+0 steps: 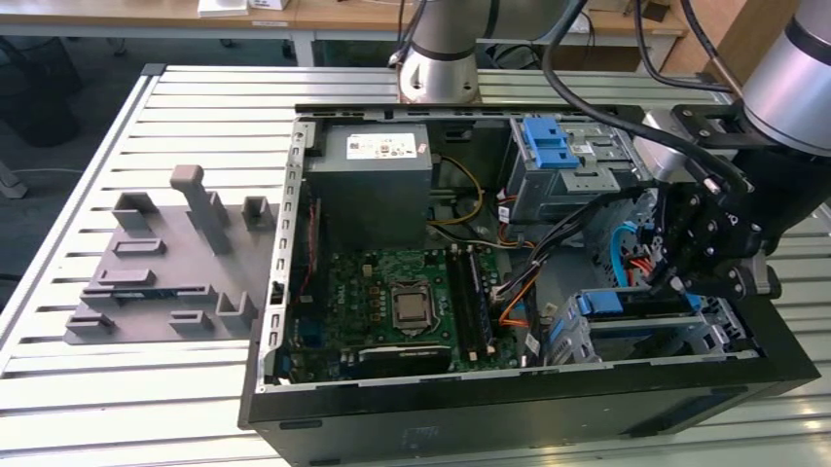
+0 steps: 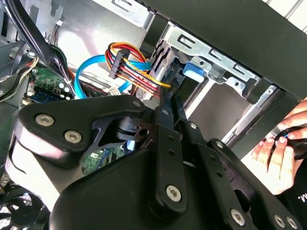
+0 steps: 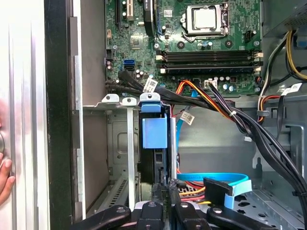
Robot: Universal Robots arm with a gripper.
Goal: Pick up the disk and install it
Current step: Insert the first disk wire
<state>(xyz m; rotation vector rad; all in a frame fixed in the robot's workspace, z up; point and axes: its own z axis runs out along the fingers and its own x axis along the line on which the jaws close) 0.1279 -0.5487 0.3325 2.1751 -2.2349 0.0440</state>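
Note:
The disk (image 3: 153, 163) stands on edge in the drive cage (image 3: 111, 143) at the front corner of the open computer case (image 1: 520, 409). Its blue rail tab (image 3: 154, 130) faces the motherboard. In the exterior view the disk (image 1: 636, 304) sits low on the exterior view's right, with my gripper (image 1: 667, 284) right above it. My gripper (image 3: 165, 188) is shut on the disk's near edge. In the second wrist view my gripper (image 2: 165, 103) points at the cage, close to the blue tab (image 2: 194, 72).
Orange, yellow and blue cables (image 3: 216, 108) cross close beside the cage. A blue plastic latch (image 1: 552, 146) sits on the upper bay. A grey fixture block (image 1: 169, 263) lies outside the case on the exterior view's left. A person's hand (image 2: 278, 153) rests at the case's outer wall.

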